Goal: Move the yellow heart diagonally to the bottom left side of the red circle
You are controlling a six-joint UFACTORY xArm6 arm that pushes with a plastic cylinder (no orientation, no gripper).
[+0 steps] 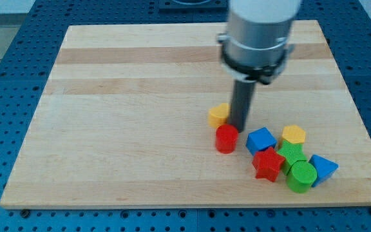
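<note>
The yellow heart (218,115) lies on the wooden board (127,116), right of centre. The red circle (226,138), a short red cylinder, sits just below it and slightly to its right, nearly touching. My tip (240,128) is at the yellow heart's right side, just above the red circle's top right edge. The rod hangs from the grey arm (259,32) at the view's top.
A cluster lies to the right of the red circle: a blue cube (261,140), a yellow hexagon (294,135), a red star (267,164), a green block (293,153), a green cylinder (301,176) and a blue triangle (323,169). The board's bottom edge is close below them.
</note>
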